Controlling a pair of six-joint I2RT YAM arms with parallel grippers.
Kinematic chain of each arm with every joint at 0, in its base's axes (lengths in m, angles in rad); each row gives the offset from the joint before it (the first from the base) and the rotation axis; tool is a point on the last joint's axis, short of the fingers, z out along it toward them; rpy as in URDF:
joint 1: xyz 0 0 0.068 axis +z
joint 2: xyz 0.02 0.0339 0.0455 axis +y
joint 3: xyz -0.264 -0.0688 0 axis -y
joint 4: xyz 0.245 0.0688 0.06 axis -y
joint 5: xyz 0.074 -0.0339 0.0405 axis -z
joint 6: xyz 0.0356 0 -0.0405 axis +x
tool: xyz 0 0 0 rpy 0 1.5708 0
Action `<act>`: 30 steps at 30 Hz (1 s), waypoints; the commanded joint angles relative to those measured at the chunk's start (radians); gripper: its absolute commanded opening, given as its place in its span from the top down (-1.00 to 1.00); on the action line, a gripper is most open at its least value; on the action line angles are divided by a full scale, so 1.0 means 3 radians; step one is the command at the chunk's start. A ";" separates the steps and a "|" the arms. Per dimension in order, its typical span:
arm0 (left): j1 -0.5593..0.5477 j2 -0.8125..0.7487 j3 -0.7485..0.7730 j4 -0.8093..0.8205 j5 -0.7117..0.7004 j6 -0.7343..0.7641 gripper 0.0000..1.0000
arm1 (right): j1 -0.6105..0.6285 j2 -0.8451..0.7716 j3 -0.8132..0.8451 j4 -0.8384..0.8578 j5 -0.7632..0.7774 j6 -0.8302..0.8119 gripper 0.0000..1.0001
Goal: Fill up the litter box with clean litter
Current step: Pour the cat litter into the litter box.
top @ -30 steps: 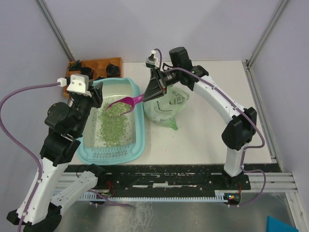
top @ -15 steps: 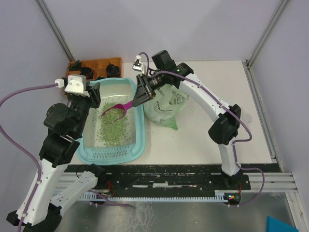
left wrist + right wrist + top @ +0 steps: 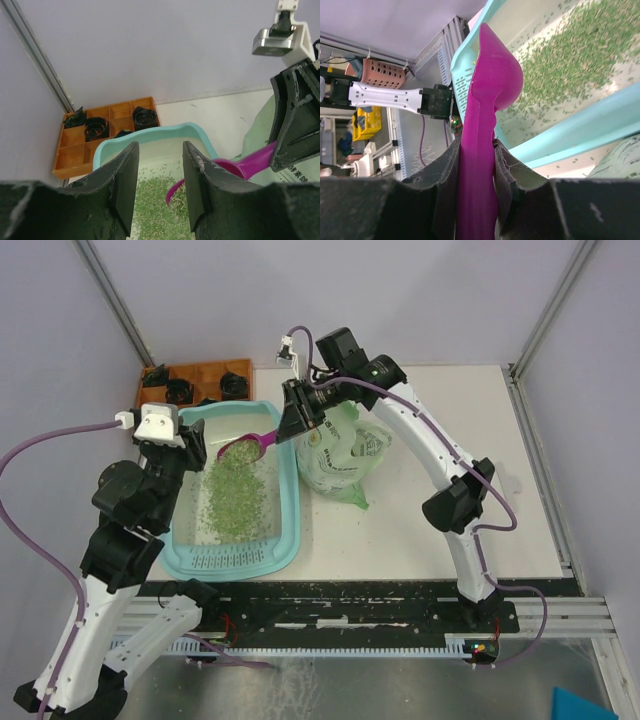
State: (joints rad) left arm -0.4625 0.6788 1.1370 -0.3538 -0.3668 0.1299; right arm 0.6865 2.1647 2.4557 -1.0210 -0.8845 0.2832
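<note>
Table (image 3: pixel 430 520): a white top is seen beyond the arm bases; the things below are set on its left and middle parts
Litter box (image 3: pixel 292 512): laid on the left part of the table, long sides running near to far; the grate strip (image 3: pixel 236 558) is at the near short end
Clean litter (image 3: pixel 230 502): green granules are spread over the floor of the litter box, thickest down the middle, thinner toward the far end; a dense band is seen just below the scoop's mouth
Left gripper (image 3: pixel 200 438): held over the left wall of the litter box, toward its far half; the fingers (image 3: pixel 125 185) are parted and nothing is seen between them; the wall is not touched
Scoop (image 3: pixel 256 444): magenta; held above the far half of the litter box, bowl to the left, handle reaching right across the right wall
Right gripper (image 3: pixel 288 430): placed above the far part of the right wall; the fingers (image 3: pixel 445 175) are closed on the scoop's handle, one on each side
Bag (image 3: pixel 345 462): pale green and printed; stood just beside the right wall of the litter box; its top is partly hidden by the right gripper
Orange tray (image 3: pixel 200 373): set at the far left, just beyond the litter box; black parts (image 3: pixel 233 386) are held in several of its compartments
</note>
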 commanded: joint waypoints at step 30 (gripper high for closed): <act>-0.0008 -0.0090 -0.0211 0.0132 -0.0085 -0.0223 0.05 | 0.0098 0.0309 0.0885 0.0392 0.1152 -0.1088 0.96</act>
State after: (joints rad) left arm -0.4625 0.6483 1.0866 -0.3645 -0.3740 0.0788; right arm 0.6651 2.2910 2.6972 -0.9291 -0.6125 0.1036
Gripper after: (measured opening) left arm 0.477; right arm 0.350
